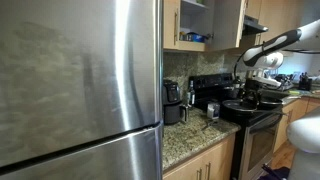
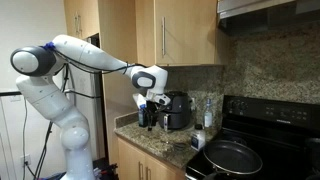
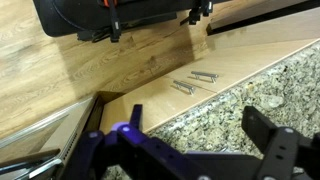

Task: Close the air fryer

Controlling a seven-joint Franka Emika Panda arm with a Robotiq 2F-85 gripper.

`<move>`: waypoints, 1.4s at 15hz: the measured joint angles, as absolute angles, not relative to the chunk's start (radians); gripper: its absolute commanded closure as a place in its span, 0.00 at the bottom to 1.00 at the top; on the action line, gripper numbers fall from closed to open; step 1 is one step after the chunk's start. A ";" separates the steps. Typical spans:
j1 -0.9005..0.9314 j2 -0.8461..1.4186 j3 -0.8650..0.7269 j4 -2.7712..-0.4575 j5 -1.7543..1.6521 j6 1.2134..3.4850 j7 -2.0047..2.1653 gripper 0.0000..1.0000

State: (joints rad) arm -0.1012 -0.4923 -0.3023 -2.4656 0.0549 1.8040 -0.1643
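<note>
The air fryer (image 2: 179, 110) is a small dark box on the granite counter, between the fridge and the stove; it also shows in an exterior view (image 1: 173, 100). From here I cannot tell how far its basket is out. My gripper (image 2: 150, 116) hangs well away from the fryer, above the counter. In the wrist view the gripper (image 3: 200, 140) is open and empty, its two dark fingers wide apart over the granite counter edge (image 3: 215, 115). The fryer is not clear in the wrist view.
A large stainless fridge (image 1: 80, 80) fills the near side. A black stove (image 2: 265, 130) with a pan (image 2: 232, 156) stands beside the fryer. Small bottles (image 2: 206, 118) stand between the fryer and the stove. Wooden cabinets (image 2: 180, 30) hang above, and drawer handles (image 3: 195, 80) lie below the counter.
</note>
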 measured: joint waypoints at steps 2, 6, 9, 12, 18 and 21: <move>-0.101 -0.492 -0.302 -2.466 0.055 1.804 -0.164 0.00; -0.101 -0.486 -0.301 -2.465 0.056 1.803 -0.169 0.00; -0.046 -0.370 -0.296 -2.455 0.076 1.816 -0.206 0.00; 0.011 -0.193 -0.207 -2.428 0.086 1.872 -0.225 0.00; 0.083 0.046 -0.002 -2.338 -0.011 2.092 -0.051 0.00; 0.069 0.039 -0.006 -2.339 -0.013 2.100 -0.049 0.00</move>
State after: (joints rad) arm 0.0693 0.0389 -0.0058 -2.3389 -0.0129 2.1003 -0.0488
